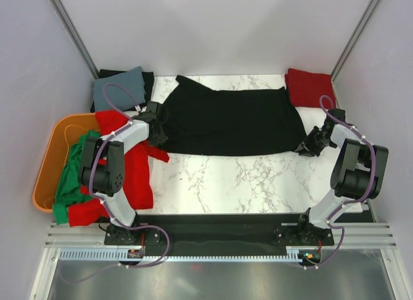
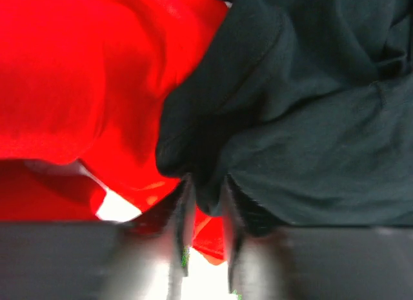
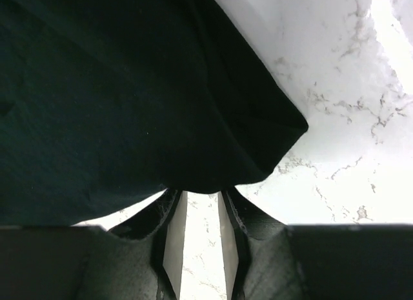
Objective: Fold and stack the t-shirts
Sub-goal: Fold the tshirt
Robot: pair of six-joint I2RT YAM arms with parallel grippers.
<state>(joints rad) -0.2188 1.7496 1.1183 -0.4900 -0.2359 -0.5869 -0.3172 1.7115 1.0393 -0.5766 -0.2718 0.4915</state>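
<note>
A black t-shirt (image 1: 232, 122) lies spread across the middle of the marble table. My left gripper (image 1: 157, 131) is at its left edge. In the left wrist view the gripper (image 2: 206, 191) is shut on a bunched fold of the black t-shirt (image 2: 310, 119), with red cloth (image 2: 71, 74) behind it. My right gripper (image 1: 308, 147) is at the shirt's near right corner. In the right wrist view the gripper (image 3: 200, 191) is still closing, with the black t-shirt's (image 3: 116, 93) corner just beyond its fingertips, just above the table.
A folded red t-shirt (image 1: 308, 87) lies at the back right. A grey-blue t-shirt (image 1: 119, 88) lies on another black one (image 1: 147, 79) at the back left. An orange tub (image 1: 45, 168) at the left holds green (image 1: 70, 177) and red (image 1: 132, 174) shirts that spill onto the table.
</note>
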